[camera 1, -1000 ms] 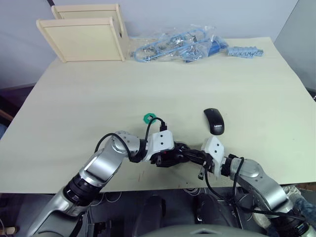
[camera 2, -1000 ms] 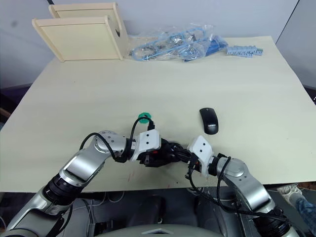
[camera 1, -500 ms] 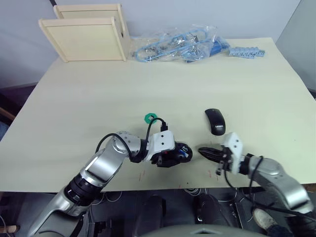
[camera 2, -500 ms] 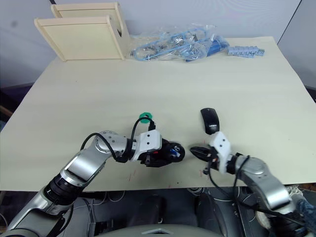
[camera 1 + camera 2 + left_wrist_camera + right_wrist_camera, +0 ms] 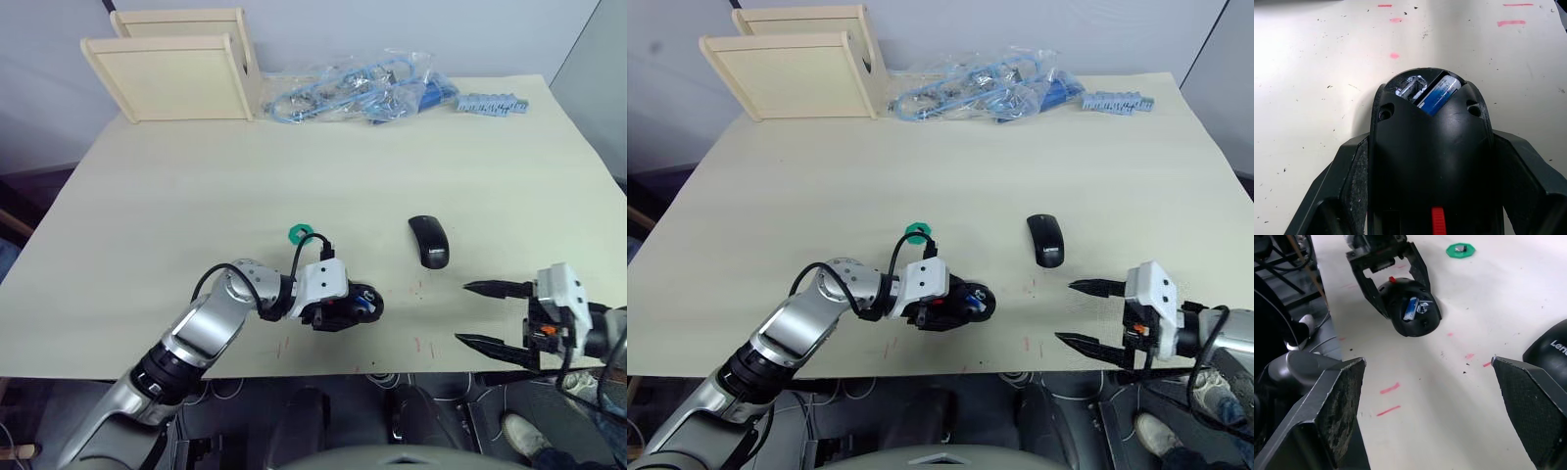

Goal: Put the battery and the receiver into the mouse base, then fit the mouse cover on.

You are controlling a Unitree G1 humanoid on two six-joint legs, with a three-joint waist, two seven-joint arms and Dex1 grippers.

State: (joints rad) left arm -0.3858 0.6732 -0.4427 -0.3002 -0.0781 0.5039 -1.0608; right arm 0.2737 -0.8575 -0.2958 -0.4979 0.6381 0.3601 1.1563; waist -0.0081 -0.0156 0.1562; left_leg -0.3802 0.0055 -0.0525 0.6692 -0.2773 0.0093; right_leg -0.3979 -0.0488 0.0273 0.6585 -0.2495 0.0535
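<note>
- The left gripper point(image 5: 338, 311) is closed around the mouse base point(image 5: 355, 305), one black finger on each side, near the front edge of the table point(image 5: 294, 147).
- The battery point(image 5: 1442, 92) is already lying in its slot at the end of the base that sticks out past the left fingertips.
- Right beside the battery sits a small shiny metal piece; I cannot tell if that is the receiver.
- The right gripper point(image 5: 1087, 315) is spread wide and holds nothing. It hangs by the table's front edge, well off to the right of the mouse base.
- The mouse cover point(image 5: 428, 240) lies flat on the table, just ahead of the right gripper and a bit toward the left one.
- A green disc point(image 5: 299, 234) sits just past the left gripper, with something tiny and dark on it. That may be the receiver, so it may still need to go in.
- What could go wrong: the cover is smooth and shiny, so it could slide out of the right fingers when they pinch it.
- If the left grip tips the base, the battery could roll out.
- If the cover comes down crooked, it will not click on.
</note>
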